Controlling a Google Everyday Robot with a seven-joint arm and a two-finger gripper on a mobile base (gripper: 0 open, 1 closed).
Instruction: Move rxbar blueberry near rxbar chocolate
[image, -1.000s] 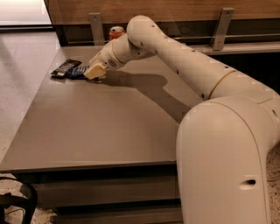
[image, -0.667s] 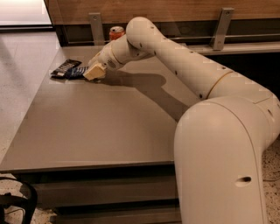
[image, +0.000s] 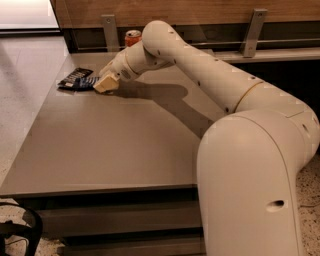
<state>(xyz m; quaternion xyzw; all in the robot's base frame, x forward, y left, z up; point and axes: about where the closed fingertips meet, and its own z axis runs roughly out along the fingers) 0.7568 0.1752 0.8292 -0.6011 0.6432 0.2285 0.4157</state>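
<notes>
The rxbar chocolate (image: 74, 76), in a black wrapper with pale lettering, lies flat at the far left edge of the table. The rxbar blueberry (image: 88, 83), dark blue, lies right beside it on its near right side, touching or overlapping it. My gripper (image: 106, 84) is low over the table at the right end of the blue bar, its tan fingertips touching or nearly touching that end. The blue bar's right end is hidden behind the fingers.
The grey table (image: 120, 145) stretches toward me. An orange-red can (image: 132, 38) stands at the table's far edge behind my arm. A wooden wall with metal brackets (image: 110, 31) runs along the back. A black object (image: 15, 235) sits on the floor at lower left.
</notes>
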